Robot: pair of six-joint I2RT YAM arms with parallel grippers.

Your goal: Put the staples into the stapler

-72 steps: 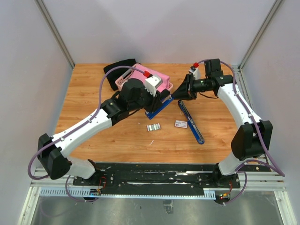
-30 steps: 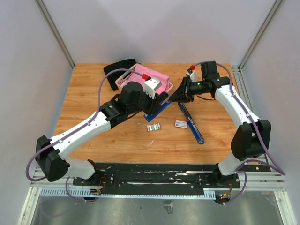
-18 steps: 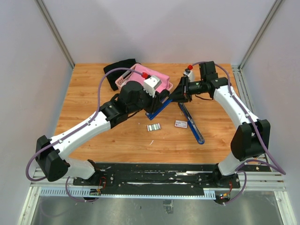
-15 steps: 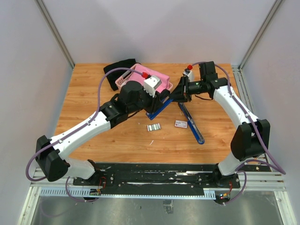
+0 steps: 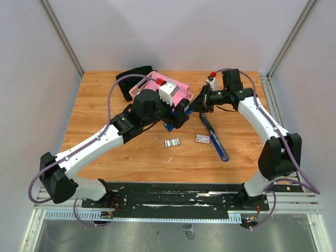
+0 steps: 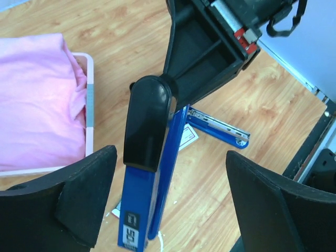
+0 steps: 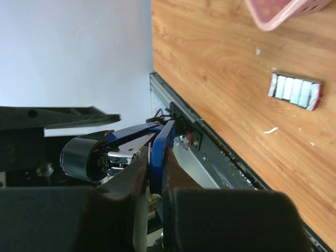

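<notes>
Overhead, L gripper [image 5: 178, 113] & R gripper [image 5: 201, 104] meet at ctr frame, just right of the pink basket [image 5: 137, 93], which holds pink cloth [image 5: 181, 88]. The stapler [image 5: 215, 139] is hinged open. Both its blue arms are lifted off the table [image 5: 105, 121] at the grippers. Another blue stapler lies flat, running from ctr down to the right.

L gripper stands wide. In the L wrist view its two dark fingers [image 6: 86, 194] sit at bottom left & bottom right of the frame. The stapler's raised blue arm w/ black cap is in the gap btwn them, touching neither. That arm runs up the ctr of the frame to the R gripper's black body at top ctr.

R gripper is pinched narrow on a thin blue edge of the stapler, lower left of ctr in the R wrist view. Some of the stapler's bright metal shows just beside the grip.

The staples [image 5: 172, 142] are a small silvery block on bare wood just below ctr of the overhead frame. They lie below the L gripper, apart from the stapler & both grippers. In the R wrist view they're upper right, a row of short sticks.

The white carton [image 5: 202, 138] w/ red print lies to their right, just beside the flat stapler; can't tell if it touches. A black cloth [image 5: 131, 77] sits behind the basket, upper left of ctr.
</notes>
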